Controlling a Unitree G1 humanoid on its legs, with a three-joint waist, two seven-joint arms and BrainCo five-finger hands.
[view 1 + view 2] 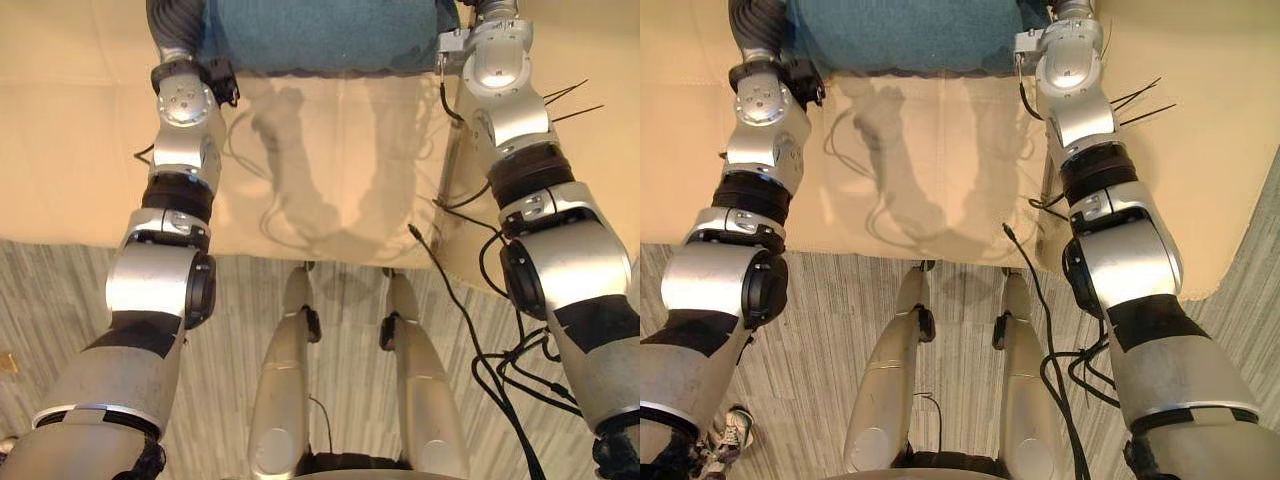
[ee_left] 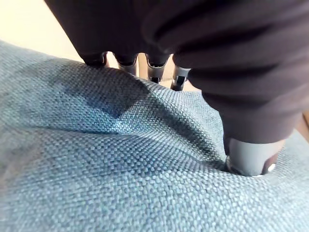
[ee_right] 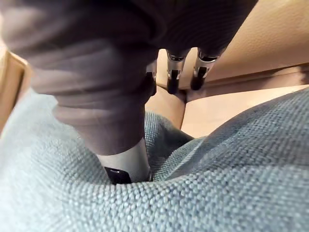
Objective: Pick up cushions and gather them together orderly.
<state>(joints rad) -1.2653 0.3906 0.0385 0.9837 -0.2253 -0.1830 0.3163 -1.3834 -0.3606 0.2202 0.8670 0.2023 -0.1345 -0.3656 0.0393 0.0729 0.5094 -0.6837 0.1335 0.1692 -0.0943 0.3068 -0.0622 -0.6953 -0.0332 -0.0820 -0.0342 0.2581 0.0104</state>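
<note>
A blue-green woven cushion [image 1: 320, 35] lies across the far edge of the beige sofa seat [image 1: 330, 150], and both my arms reach out to its two ends. In the left wrist view my left hand [image 2: 248, 157] grips the cushion [image 2: 120, 159]: its thumb digs into the fabric and its fingers [image 2: 154, 72] curl over the far edge. On the other end my right hand [image 3: 126, 162] holds the cushion [image 3: 231, 169] the same way, thumb pressed into the weave and fingers [image 3: 174, 77] hooked behind it.
The sofa's seat spreads wide under both arms, with a seam [image 1: 452, 170] running along the right side. Its front edge meets a grey striped floor [image 1: 60, 300]. A person's shoe [image 1: 730, 430] stands on the floor at the lower left.
</note>
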